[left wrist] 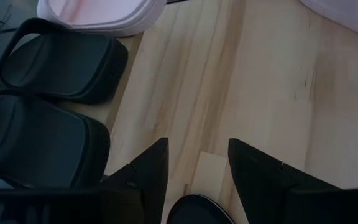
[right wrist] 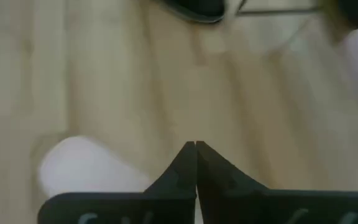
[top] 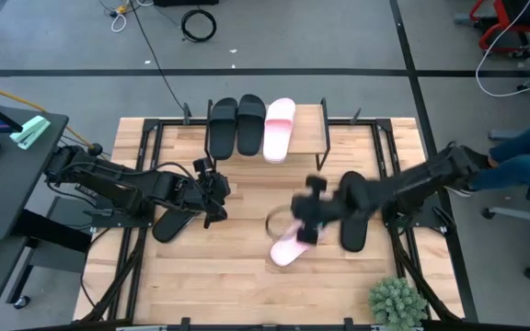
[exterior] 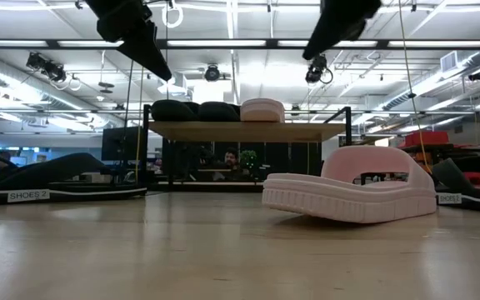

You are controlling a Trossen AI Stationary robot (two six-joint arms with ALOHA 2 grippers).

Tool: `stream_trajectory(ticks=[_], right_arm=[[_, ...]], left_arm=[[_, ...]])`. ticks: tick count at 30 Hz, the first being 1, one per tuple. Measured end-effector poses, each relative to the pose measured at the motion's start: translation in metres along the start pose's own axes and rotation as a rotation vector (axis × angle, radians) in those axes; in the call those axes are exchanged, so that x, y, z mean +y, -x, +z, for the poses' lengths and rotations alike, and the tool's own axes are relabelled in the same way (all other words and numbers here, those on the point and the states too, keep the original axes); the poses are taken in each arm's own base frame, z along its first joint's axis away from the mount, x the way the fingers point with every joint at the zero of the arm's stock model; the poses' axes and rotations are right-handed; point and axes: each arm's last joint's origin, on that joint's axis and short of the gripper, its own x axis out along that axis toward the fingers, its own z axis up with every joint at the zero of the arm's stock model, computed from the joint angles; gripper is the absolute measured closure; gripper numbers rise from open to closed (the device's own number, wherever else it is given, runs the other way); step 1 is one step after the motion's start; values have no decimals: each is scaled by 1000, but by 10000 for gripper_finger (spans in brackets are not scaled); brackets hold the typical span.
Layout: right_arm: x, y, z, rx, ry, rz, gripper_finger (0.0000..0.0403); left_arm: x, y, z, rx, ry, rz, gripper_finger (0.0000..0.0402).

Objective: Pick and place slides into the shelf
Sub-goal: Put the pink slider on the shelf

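Observation:
The shelf stands at the table's far edge and carries two black slides and one pink slide, all flat on its board. A second pink slide lies sole-down on the table. My right gripper hangs shut above it, clear of it. One black slide lies to the left and another to the right. My left gripper is open, raised over the table beside the left black slide.
A small green plant stands at the table's near right corner. A person's legs show beyond the right edge. Bare planks lie between the slides and the near edge. The shelf's right part is bare.

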Motion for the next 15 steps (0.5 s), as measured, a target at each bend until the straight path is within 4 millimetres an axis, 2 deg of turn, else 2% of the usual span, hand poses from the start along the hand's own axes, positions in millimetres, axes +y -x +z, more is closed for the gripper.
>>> stream_trajectory(ticks=[5,7,11,15], right_arm=[[59,-22,-33,108,175,54,386],[72,-32,-44,148,232,57,372],[80,-43,-52,181,222,38,331],[74,-45,-51,199,106,0,288]], left_arm=[[0,0,0,1,20,-4,230],[0,0,0,0,20,-5,230],[0,0,0,1,20,-5,230],[0,0,0,0,20,-5,230]])
